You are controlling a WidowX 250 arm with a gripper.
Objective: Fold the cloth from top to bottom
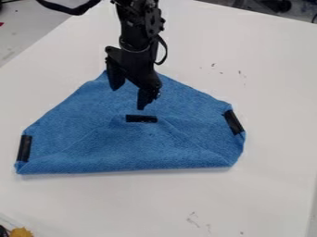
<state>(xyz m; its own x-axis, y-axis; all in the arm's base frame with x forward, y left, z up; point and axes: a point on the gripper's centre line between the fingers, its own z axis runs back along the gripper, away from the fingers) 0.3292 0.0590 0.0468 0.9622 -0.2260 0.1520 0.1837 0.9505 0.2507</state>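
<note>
We're over the cloth's upper part, hand spread open; bottom looks folded in, top-to-bottom fold seemingly left.

Fixed cam, slanted down, prob. fairly close.

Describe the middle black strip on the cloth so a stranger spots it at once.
On the white table lies a partly folded blue cloth. Near its middle, just below the tool in the picture, is the short black strip. It runs almost level across the picture, while the left-end strip and right-end strip stand steeply.
</note>
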